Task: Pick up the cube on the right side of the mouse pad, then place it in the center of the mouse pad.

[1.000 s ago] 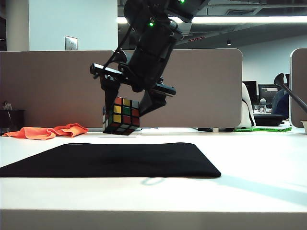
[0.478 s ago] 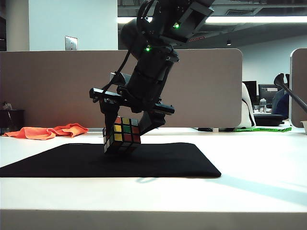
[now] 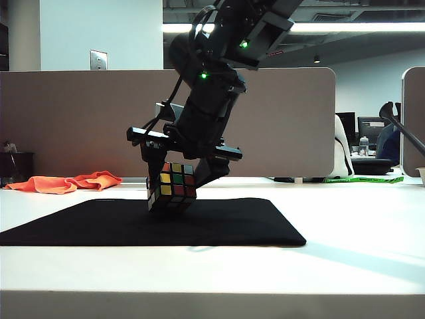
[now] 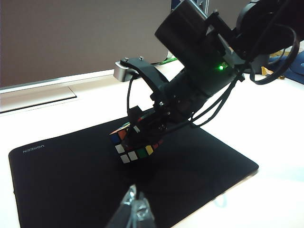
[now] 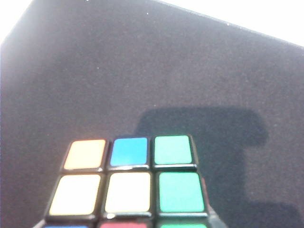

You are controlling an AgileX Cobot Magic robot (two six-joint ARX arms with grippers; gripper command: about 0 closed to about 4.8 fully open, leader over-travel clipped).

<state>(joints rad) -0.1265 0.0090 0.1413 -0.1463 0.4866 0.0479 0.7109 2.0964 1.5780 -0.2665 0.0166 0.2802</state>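
Note:
The cube hangs tilted just over the middle of the black mouse pad, held between the fingers of my right gripper, which is shut on it from above. The left wrist view shows the same grip, with the cube a little above the mouse pad and its shadow beneath. Seen from the right wrist, the cube fills the near edge over the mouse pad. My left gripper is held high above the table, its tips together, holding nothing. It does not show in the exterior view.
An orange cloth lies on the white table behind the pad's left end. A beige partition closes off the back. A small silver object sits beyond the pad. White tabletop extends to the right.
My right gripper has come down with the cube, from well above the pad to just over its surface. The left gripper has stayed still.

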